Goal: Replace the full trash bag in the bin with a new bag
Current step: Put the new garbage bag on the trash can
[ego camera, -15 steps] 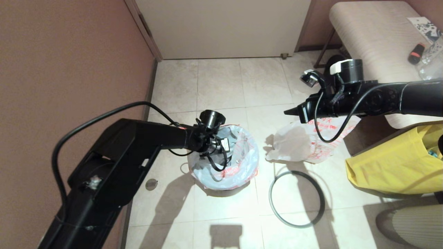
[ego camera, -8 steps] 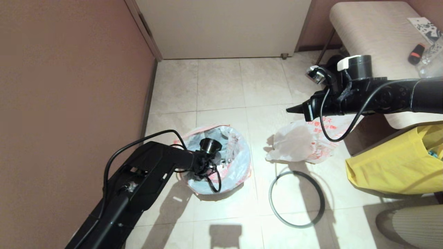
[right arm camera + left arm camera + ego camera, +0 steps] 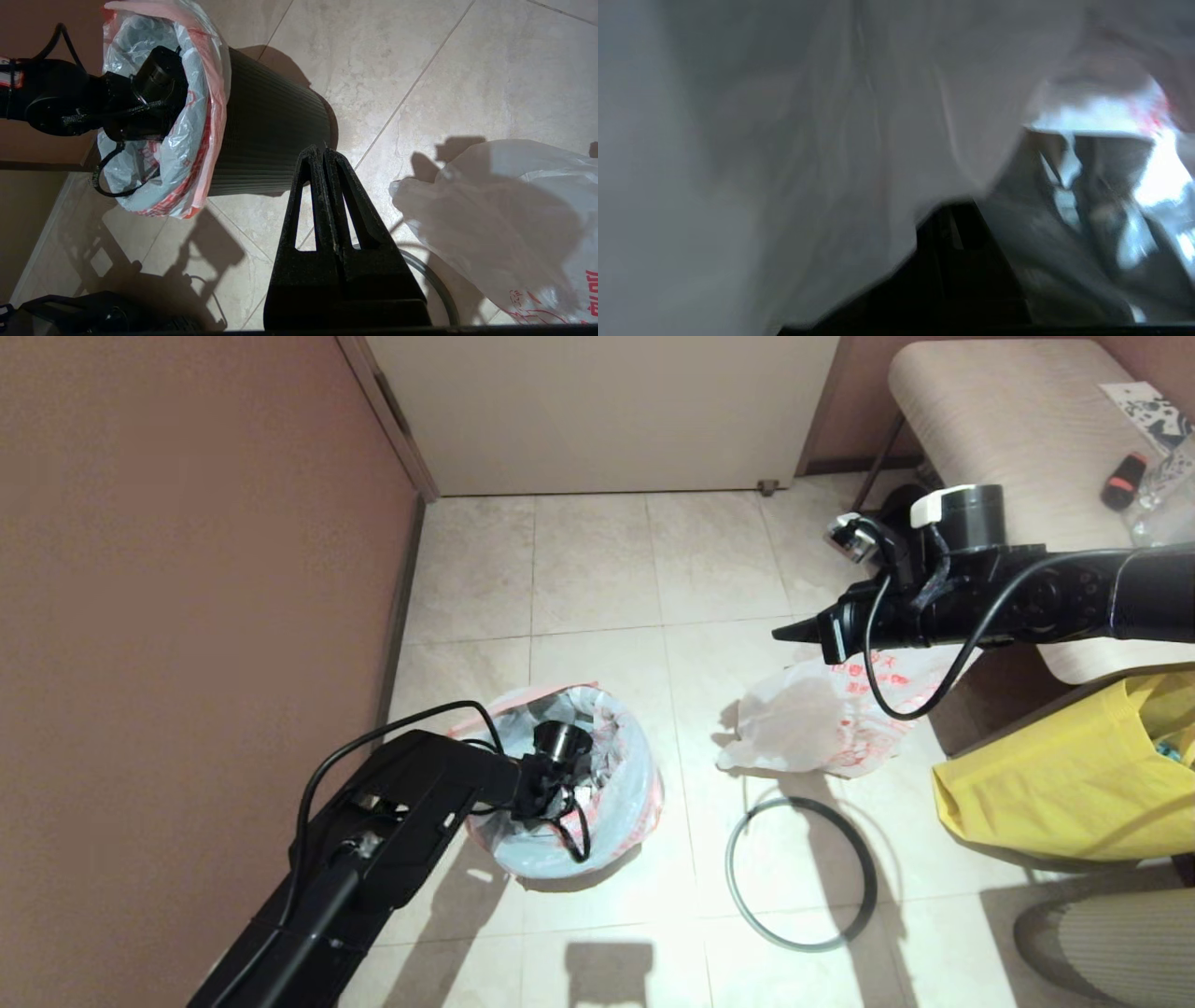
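Observation:
The black ribbed bin [image 3: 266, 140] stands on the tiled floor near the wall. The new bag [image 3: 621, 775], thin white plastic with a pink-red edge [image 3: 212, 93], lines it and folds over its rim. My left gripper [image 3: 952, 221] reaches down inside this bag, fingers together, with plastic pressed all around it. The full trash bag [image 3: 822, 719], lumpy with red print, lies on the floor to the right. The grey hoop [image 3: 801, 873] lies flat in front of it. My right gripper [image 3: 324, 150] hangs shut and empty above the floor between bin and full bag.
A brown wall [image 3: 187, 569] runs close along the bin's left. A yellow fabric bag [image 3: 1055, 775] and a padded bench [image 3: 1008, 429] fill the right side. A pale door [image 3: 607, 411] closes the far end. Bare tiles lie between door and bin.
My left arm has drawn back and lower, deeper into the bag, and the bin has slid with it toward the wall and toward me. The right arm shifted slightly right, then held still.

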Motion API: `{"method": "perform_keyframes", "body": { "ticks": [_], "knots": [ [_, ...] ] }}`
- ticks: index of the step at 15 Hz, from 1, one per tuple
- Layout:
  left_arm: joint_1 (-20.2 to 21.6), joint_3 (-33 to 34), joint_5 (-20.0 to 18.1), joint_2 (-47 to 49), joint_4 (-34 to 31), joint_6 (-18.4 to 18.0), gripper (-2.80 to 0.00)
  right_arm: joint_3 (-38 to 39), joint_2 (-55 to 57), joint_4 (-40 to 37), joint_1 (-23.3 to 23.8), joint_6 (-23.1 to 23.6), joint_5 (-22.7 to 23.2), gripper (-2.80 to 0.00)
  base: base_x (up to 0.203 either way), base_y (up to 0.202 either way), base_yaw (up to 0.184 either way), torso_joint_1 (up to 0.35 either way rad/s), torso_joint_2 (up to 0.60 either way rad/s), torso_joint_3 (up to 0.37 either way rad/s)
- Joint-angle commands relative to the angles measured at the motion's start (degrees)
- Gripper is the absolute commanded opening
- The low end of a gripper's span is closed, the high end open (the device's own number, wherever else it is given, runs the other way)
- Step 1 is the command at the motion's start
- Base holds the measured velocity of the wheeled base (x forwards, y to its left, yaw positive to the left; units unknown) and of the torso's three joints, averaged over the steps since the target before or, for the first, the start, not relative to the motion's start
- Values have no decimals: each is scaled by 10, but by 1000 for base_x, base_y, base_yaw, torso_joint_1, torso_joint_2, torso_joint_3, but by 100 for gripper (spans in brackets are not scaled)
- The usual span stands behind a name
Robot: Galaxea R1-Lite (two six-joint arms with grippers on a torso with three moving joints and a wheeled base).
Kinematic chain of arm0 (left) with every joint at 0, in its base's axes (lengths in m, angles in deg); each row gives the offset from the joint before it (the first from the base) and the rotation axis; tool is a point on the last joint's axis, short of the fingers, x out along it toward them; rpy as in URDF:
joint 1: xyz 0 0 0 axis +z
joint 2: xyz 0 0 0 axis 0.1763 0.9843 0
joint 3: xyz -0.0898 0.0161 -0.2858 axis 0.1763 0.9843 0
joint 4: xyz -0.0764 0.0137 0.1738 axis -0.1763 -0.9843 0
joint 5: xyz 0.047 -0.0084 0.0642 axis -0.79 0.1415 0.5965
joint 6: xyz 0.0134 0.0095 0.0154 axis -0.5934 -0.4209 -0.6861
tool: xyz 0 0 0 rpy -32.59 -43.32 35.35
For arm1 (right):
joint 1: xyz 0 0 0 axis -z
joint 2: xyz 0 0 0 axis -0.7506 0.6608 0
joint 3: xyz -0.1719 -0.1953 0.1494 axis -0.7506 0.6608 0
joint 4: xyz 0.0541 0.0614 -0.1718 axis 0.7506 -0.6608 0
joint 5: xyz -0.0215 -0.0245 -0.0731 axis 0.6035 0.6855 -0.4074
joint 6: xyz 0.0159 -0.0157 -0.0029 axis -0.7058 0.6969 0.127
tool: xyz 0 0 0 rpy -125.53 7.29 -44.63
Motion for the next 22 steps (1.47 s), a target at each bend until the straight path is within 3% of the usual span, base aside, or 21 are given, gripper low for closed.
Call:
{"method": "perform_keyframes", "body": {
  "ticks": [1,4,11,14,17,22],
  "knots": [
    [2,0,5,23,27,-10,-280,0,1,0,0,1,2,-280,0,0,0,0,0,0],
    [14,1,18,53,87,-56,-280,0,0,0,0,1,2,-280,0,0,0,0,0,0],
    [18,1,19,64,94,-58,-280,0,-1,0,1,1,3,-280,0,0,0,0,0,0],
    [17,1,19,56,186,-57,-280,0,-1,0,1,1,4,-280,0,0,0,0,0,0],
    [13,6,40,27,198,-46,-280,-6,4,2,3,-1,3,-280,0,0,0,0,0,0],
    [-3,24,73,-66,194,8,-280,-5,5,3,4,-1,3,-280,0,0,0,0,0,0]
  ]
}}
